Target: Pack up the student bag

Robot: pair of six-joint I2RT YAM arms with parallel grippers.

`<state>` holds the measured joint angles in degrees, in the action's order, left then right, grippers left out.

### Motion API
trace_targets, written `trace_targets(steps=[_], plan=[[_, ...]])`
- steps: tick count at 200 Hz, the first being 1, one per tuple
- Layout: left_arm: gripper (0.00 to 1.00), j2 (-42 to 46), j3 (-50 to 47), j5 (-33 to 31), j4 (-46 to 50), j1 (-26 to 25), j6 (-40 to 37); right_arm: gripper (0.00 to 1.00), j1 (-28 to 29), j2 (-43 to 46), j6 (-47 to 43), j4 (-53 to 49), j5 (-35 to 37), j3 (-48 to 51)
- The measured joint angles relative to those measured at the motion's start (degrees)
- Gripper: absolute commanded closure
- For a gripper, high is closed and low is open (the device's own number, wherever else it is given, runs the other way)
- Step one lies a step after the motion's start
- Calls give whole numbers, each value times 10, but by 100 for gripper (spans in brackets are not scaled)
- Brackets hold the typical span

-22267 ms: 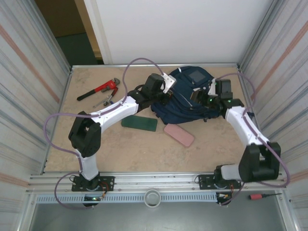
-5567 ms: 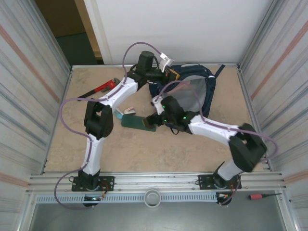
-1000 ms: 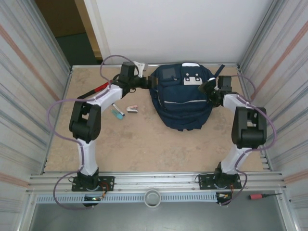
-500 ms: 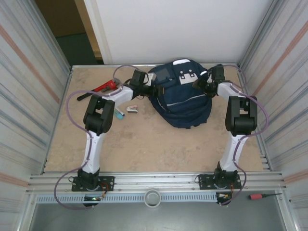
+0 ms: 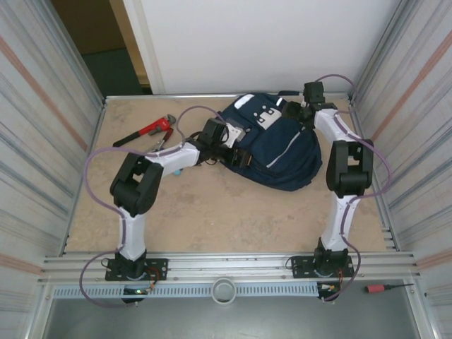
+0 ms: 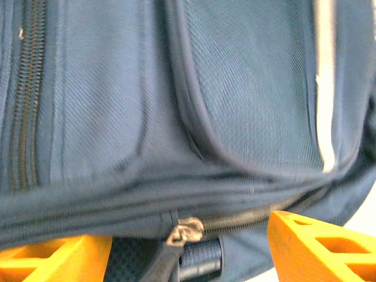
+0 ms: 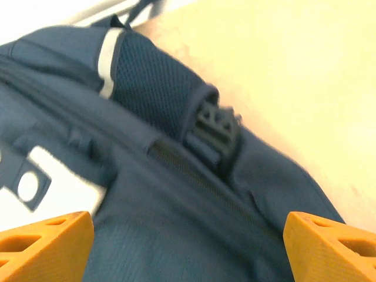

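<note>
The student bag [image 5: 279, 145], navy with white patches and thin white stripes, lies tilted at the back right of the table, its top toward the back left. My left gripper [image 5: 236, 150] is pressed against its near left edge. In the left wrist view the orange fingers [image 6: 320, 247] stand wide apart, with the bag's [image 6: 176, 117] seam and a metal zip pull [image 6: 187, 228] between them. My right gripper [image 5: 299, 116] is at the bag's far right side. There the fingertips [image 7: 329, 244] also stand wide, over the bag's [image 7: 176, 223] fabric near a strap buckle [image 7: 214, 132]. Neither clamps anything.
A red pipe wrench [image 5: 147, 130] and a small tool [image 5: 161, 145] lie at the back left. Metal walls close both sides, and a white wall stands at the back. A red-handled screwdriver [image 5: 380, 288] lies outside the frame at the near right.
The bag has turned and slid toward the right. My left gripper moved right and nearer along its edge, covering the small items; my right gripper moved toward the back wall.
</note>
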<state>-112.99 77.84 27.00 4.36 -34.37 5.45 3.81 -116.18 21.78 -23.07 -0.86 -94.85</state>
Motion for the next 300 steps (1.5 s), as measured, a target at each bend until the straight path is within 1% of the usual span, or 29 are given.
trace_targets(steps=[20, 33, 46, 60, 78, 99, 118, 138, 161, 189, 224, 248, 268, 277, 288, 300], plan=[[28, 62, -35, -6, -8, 0, -114, 17, 14, 93, 0, -2, 7, 88], [28, 91, -45, -16, -19, 2, -193, 18, 34, 157, 2, 1, 1, 145], [28, 103, -47, -24, -28, 5, -275, 20, 59, 211, 5, 10, -15, 197], [28, 102, -47, -38, -39, 10, -366, 23, 82, 247, 16, 18, -42, 245], [31, 83, -46, -59, -44, 13, -477, 30, 89, 256, 24, 21, -70, 289], [33, 33, -17, -85, -21, 15, -578, 37, 70, 249, 34, 18, -89, 325], [35, -16, 19, -106, -8, 15, -643, 42, 43, 236, 39, 22, -113, 331], [38, -45, 42, -125, -5, 14, -698, 46, 24, 226, 46, 30, -130, 331], [43, -60, 58, -144, -1, 10, -744, 50, 12, 191, 47, 31, -146, 309], [51, -72, 70, -153, 3, 9, -772, 53, 3, 136, 47, 17, -153, 258], [75, -84, 78, -164, -12, 9, -786, 54, -1, 76, 39, 0, -149, 176], [86, -85, 78, -157, -24, 9, -778, 49, -2, 61, 28, -10, -138, 133], [92, -85, 78, -142, -29, 10, -752, 40, 0, 72, 16, -10, -124, 127], [95, -85, 78, -135, -30, 12, -737, 35, 4, 86, 16, -9, -116, 135], [100, -85, 78, -126, -29, 14, -721, 32, 12, 113, 11, -4, -106, 157], [100, -85, 81, -116, -25, 16, -702, 29, 30, 160, 9, 3, -90, 197]])
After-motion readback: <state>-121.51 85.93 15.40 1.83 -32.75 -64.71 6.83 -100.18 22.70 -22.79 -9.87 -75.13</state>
